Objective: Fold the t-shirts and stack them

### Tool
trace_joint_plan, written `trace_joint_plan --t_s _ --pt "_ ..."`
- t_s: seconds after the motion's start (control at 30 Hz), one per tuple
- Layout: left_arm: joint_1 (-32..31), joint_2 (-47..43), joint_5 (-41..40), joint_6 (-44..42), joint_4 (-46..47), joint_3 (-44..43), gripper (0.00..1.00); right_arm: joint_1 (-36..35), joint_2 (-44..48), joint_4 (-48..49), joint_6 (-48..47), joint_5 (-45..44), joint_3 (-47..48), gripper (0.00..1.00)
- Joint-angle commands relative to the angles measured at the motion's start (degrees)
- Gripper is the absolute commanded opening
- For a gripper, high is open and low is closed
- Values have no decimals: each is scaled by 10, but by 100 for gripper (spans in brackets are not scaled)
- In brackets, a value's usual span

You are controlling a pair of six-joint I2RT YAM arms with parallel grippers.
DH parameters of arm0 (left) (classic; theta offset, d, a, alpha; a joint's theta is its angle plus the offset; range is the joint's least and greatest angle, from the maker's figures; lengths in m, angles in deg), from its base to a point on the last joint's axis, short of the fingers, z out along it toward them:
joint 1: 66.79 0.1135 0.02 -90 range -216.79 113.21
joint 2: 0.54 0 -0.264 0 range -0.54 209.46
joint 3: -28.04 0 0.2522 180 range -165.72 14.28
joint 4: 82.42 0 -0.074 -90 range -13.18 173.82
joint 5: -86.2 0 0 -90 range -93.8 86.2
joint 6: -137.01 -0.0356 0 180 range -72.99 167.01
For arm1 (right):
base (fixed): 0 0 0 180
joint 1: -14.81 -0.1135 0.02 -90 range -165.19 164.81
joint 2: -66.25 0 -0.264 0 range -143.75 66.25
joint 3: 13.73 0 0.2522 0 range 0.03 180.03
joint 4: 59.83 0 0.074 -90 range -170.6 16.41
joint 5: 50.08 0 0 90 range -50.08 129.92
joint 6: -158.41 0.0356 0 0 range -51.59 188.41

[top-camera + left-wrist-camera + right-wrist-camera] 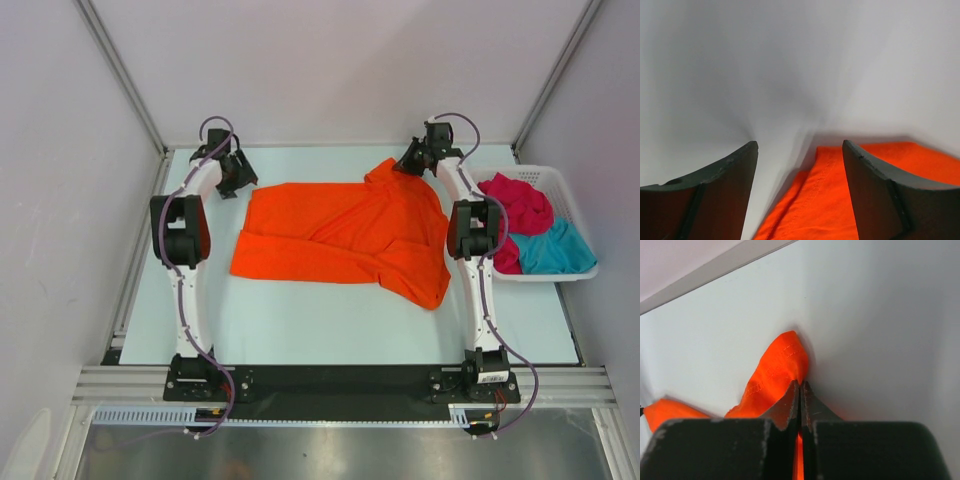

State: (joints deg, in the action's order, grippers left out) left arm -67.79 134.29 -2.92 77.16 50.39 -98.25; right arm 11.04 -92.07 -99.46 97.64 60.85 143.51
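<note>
Closest in, the bases of both arms sit on a black strip (340, 380) along the near edge of the pale table (300, 320). On the left, the left arm (180, 235) reaches toward the far left corner, where the left gripper (235, 175) hangs just beside the far left corner of the orange t-shirt (340, 235). Its wrist view shows the jaws spread wide and released, grasping nothing, with a stitched edge of the orange cloth (810, 200) lying on the table below the gap and running under the right-hand finger (880, 190). The orange t-shirt lies spread across the middle of the table, mostly flat, with a few creases and its right part bunched and overlapping. At its far right corner a peak of cloth rises to the right gripper (412, 160) at the end of the right arm (472, 235). In the right wrist view the two fingers (785, 410) are pressed together, clenched on a fold of the orange fabric (775, 370), which shows in the slit between them. Further right, a white lattice basket (565, 195) stands at the table's right edge, holding a crumpled crimson t-shirt (520, 205) with a teal t-shirt (555, 250) on its near side.
</note>
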Motion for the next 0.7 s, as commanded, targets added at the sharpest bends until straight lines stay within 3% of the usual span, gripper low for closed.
trace_joint_plan --t_s 0.0,0.17,0.3,0.4,0.67 --pt "-4 9 32 25 29 -37 74 3 42 -52 -36 -34 -17 0" --pt "-12 5 54 44 42 -34 68 2 48 -59 -41 -37 -18 0" --pt "-26 14 68 48 50 -39 50 -2 48 -60 -41 -38 -19 0" --pt "-38 25 76 51 51 -43 42 -4 47 -60 -41 -39 -18 0" --pt "-45 33 63 47 41 -40 39 -3 53 -70 -51 -46 -20 0"
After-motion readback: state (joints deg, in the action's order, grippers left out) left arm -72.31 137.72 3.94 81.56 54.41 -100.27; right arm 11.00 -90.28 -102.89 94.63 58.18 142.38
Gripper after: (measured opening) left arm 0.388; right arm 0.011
